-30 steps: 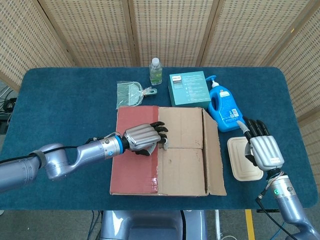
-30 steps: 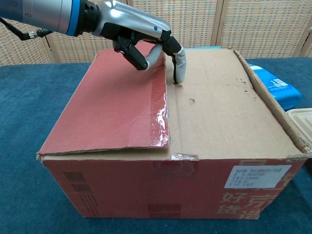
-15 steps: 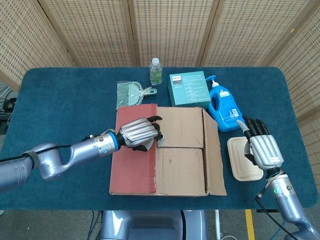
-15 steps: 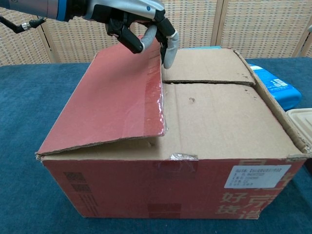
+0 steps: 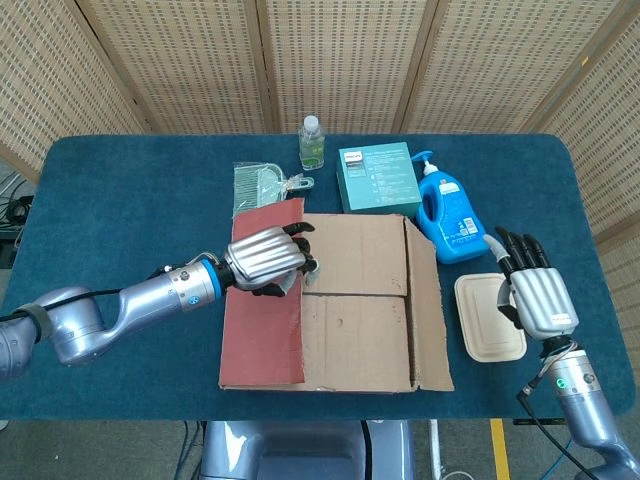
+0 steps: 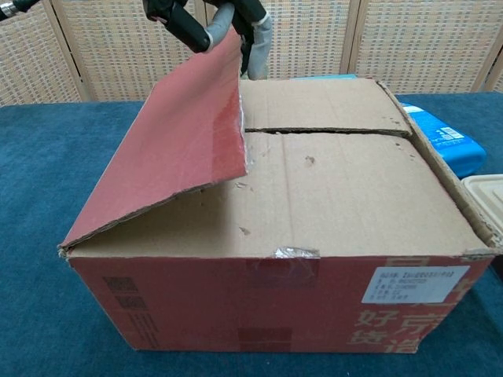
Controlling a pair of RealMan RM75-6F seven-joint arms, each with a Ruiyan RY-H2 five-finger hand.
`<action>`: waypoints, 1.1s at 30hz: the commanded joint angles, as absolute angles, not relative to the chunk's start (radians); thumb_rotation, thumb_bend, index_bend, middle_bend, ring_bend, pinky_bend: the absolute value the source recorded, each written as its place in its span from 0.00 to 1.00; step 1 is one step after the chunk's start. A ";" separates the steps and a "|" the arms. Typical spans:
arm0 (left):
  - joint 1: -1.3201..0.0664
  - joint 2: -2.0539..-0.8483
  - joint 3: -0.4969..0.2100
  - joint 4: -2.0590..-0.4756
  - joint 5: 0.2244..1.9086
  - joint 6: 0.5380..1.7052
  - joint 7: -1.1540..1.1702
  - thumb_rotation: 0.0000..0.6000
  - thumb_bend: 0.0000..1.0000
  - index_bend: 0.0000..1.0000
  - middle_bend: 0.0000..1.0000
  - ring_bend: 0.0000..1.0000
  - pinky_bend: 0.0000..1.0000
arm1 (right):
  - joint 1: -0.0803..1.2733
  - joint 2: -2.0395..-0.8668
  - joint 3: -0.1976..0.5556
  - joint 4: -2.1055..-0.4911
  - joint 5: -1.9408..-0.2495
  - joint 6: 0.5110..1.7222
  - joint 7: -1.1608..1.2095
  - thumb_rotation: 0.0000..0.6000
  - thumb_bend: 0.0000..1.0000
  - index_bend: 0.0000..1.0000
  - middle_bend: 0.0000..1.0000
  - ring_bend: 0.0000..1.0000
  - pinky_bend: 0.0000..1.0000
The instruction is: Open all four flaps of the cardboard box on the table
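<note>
The cardboard box (image 5: 350, 300) sits mid-table; in the chest view its front wall (image 6: 314, 302) fills the lower frame. My left hand (image 5: 268, 257) grips the free edge of the red left flap (image 5: 262, 320), fingers on both sides of the edge. That flap (image 6: 169, 149) is tilted up well off the box top, and only my left fingers (image 6: 255, 39) show at the frame's top. Two brown inner flaps (image 5: 355, 255) (image 5: 360, 340) lie flat and closed. The right flap (image 5: 428, 300) is folded open outward, sloping down. My right hand (image 5: 535, 292) hovers right of the box with its fingers spread, holding nothing.
A white lidded container (image 5: 488, 320) lies under my right hand. A blue detergent bottle (image 5: 446, 215), a teal carton (image 5: 377, 178), a clear bottle (image 5: 312, 142) and a bagged brush (image 5: 262, 185) stand behind the box. A wicker screen closes off the back.
My left hand has lifted the red flap from flat on the box to a steep tilt, moving up and left. The seam between the inner flaps is now exposed. My right hand barely shifted.
</note>
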State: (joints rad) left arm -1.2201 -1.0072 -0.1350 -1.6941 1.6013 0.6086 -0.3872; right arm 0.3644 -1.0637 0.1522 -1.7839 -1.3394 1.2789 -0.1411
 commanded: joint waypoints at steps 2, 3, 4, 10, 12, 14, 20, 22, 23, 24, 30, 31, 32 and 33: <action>-1.202 -0.961 -0.134 -1.723 1.599 0.627 -0.380 0.80 1.00 0.45 0.53 0.32 0.08 | 0.359 -1.053 0.156 -1.789 -1.339 1.284 -0.144 1.00 0.97 0.01 0.01 0.00 0.02; -1.199 -0.954 -0.134 -1.728 1.600 0.631 -0.379 0.80 1.00 0.45 0.53 0.32 0.08 | 0.359 -1.051 0.156 -1.790 -1.338 1.284 -0.145 1.00 0.97 0.01 0.02 0.00 0.02; -1.193 -0.945 -0.135 -1.733 1.600 0.639 -0.379 0.80 1.00 0.45 0.53 0.32 0.08 | 0.359 -1.049 0.157 -1.790 -1.337 1.284 -0.145 1.00 0.97 0.01 0.02 0.00 0.02; -1.146 -0.856 -0.130 -1.781 1.620 0.697 -0.387 0.80 1.00 0.45 0.53 0.32 0.08 | 0.357 -1.042 0.157 -1.795 -1.332 1.277 -0.149 1.00 0.97 0.01 0.02 0.00 0.02; -1.129 -0.829 -0.128 -1.793 1.628 0.718 -0.392 0.81 1.00 0.45 0.53 0.32 0.08 | 0.358 -1.045 0.154 -1.794 -1.333 1.271 -0.148 1.00 0.97 0.01 0.01 0.00 0.02; -1.114 -0.806 -0.124 -1.802 1.638 0.736 -0.393 0.80 1.00 0.45 0.53 0.32 0.08 | 0.358 -1.048 0.152 -1.792 -1.334 1.268 -0.149 1.00 0.97 0.01 0.01 0.00 0.02; -1.050 -0.718 -0.105 -1.839 1.678 0.803 -0.405 0.80 1.00 0.45 0.53 0.32 0.08 | 0.358 -1.062 0.147 -1.783 -1.336 1.260 -0.144 1.00 0.97 0.01 0.02 0.00 0.02; -1.022 -0.683 -0.097 -1.850 1.694 0.832 -0.411 0.80 1.00 0.45 0.53 0.32 0.08 | 0.360 -1.063 0.148 -1.779 -1.336 1.257 -0.142 1.00 0.97 0.01 0.02 0.00 0.02; -1.005 -0.663 -0.092 -1.855 1.703 0.848 -0.415 0.79 1.00 0.45 0.53 0.32 0.08 | 0.361 -1.063 0.149 -1.778 -1.336 1.254 -0.141 1.00 0.97 0.01 0.02 0.00 0.02; -0.992 -0.647 -0.088 -1.859 1.709 0.859 -0.420 0.79 1.00 0.45 0.53 0.32 0.08 | 0.362 -1.063 0.150 -1.778 -1.336 1.253 -0.141 1.00 0.97 0.01 0.02 0.00 0.02; -0.916 -0.565 -0.066 -1.862 1.733 0.919 -0.457 0.76 1.00 0.45 0.53 0.33 0.08 | 0.365 -1.063 0.152 -1.780 -1.341 1.251 -0.141 1.00 0.97 0.01 0.02 0.00 0.02; -0.907 -0.556 -0.062 -1.862 1.735 0.925 -0.459 0.76 1.00 0.45 0.53 0.33 0.08 | 0.365 -1.063 0.152 -1.780 -1.341 1.250 -0.142 1.00 0.97 0.01 0.02 0.00 0.02; -0.898 -0.548 -0.059 -1.862 1.737 0.930 -0.461 0.75 1.00 0.45 0.53 0.33 0.08 | 0.366 -1.063 0.152 -1.781 -1.341 1.249 -0.142 1.00 0.97 0.01 0.02 0.00 0.02; -0.883 -0.533 -0.052 -1.863 1.741 0.937 -0.464 0.74 1.00 0.45 0.53 0.33 0.08 | 0.367 -1.063 0.152 -1.781 -1.341 1.246 -0.141 1.00 0.97 0.01 0.02 0.00 0.02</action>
State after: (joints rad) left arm -0.9002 -0.5501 -0.0622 -1.8615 1.7333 0.9266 -0.4571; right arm 0.3663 -1.0632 0.1520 -1.7810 -1.3410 1.2476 -0.1415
